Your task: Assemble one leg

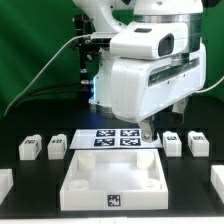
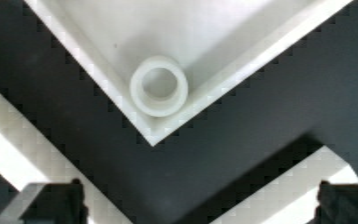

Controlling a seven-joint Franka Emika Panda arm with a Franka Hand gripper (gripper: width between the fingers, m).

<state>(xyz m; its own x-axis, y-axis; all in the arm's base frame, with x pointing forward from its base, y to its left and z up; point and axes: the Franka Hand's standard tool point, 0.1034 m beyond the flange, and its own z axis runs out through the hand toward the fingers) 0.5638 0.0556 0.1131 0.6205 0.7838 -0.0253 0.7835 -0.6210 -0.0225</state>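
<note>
here, the gripper (image 1: 149, 128) hangs low over the near right corner of the tray-like piece (image 1: 85, 198) in the exterior view, well in front of the marker board (image 1: 85, 140). in the wrist view its two dark fingers (image 2: 51, 200) stand wide apart, clamped on no part, and frame the tray's white corner, where a round socket (image 2: 160, 85) is moulded. four legs stand on the black table (image 1: 35, 205), all untouched: a left pair (image 1: 30, 148) at the exterior view's left of the marker board, and a right pair beyond its other end. of these, the nearest leg (image 1: 172, 144) stands near the gripper but apart from it, its tag showing.
</note>
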